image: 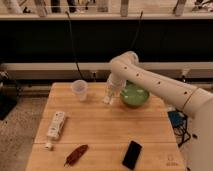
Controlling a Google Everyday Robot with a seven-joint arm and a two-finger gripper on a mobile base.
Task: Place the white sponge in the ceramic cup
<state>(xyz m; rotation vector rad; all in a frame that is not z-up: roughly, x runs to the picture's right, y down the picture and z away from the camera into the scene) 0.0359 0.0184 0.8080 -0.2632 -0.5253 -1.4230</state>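
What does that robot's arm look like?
The arm is a thick, smooth white tube with rounded joints, a row of small dark dots along its side and a tan ring farther back. Its gripper, whitish too, is over the table between the ceramic cup and the green bowl.

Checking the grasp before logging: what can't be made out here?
Camera view:
Small white sponge: not discernible; the pale gripper, between the whitish ceramic cup and round green bowl, may hide it.
Cup's inside: mostly hidden by its own wall.
White robot arm: cut off by the right edge.
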